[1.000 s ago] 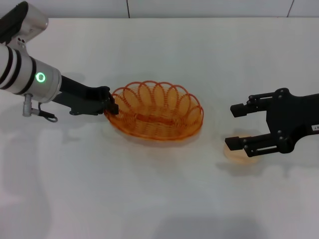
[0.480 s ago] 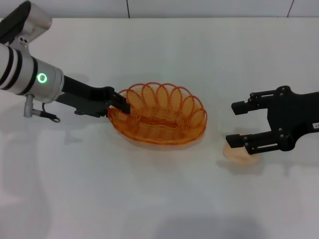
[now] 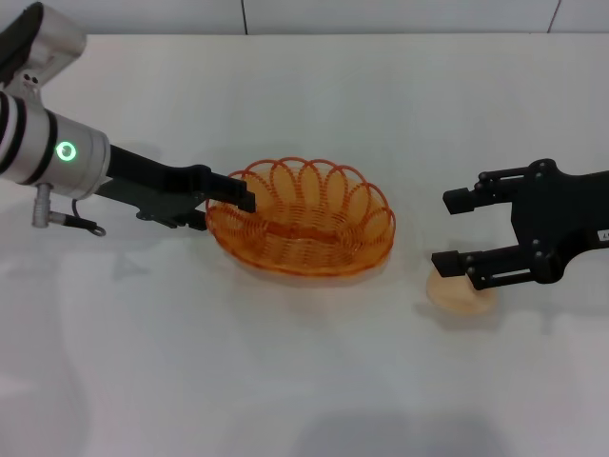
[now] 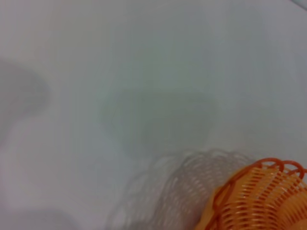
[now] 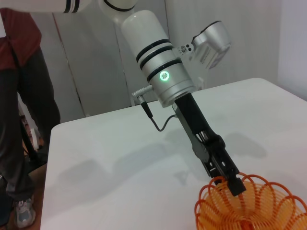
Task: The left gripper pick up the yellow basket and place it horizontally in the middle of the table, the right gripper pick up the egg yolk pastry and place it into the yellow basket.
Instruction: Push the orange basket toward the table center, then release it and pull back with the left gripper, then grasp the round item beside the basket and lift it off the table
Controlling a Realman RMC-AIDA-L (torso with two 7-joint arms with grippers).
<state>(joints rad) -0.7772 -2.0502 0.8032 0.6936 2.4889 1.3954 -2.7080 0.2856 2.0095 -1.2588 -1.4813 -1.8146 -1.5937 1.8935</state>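
Table [image 3: 314, 381], white, carries the yellow basket [image 3: 303, 230] near its middle, the basket's long axis running left to right across the head view, with the left gripper [image 3: 233, 197] letting go of the looped rim at the basket's left end. Right gripper [image 3: 455, 230], fingers spread wide, hangs to the basket's right with its lower finger over the egg yolk pastry [image 3: 461, 293]. Pastry lies on the table just off the basket's right end and apart from it, so the right arm is much the nearer to it.
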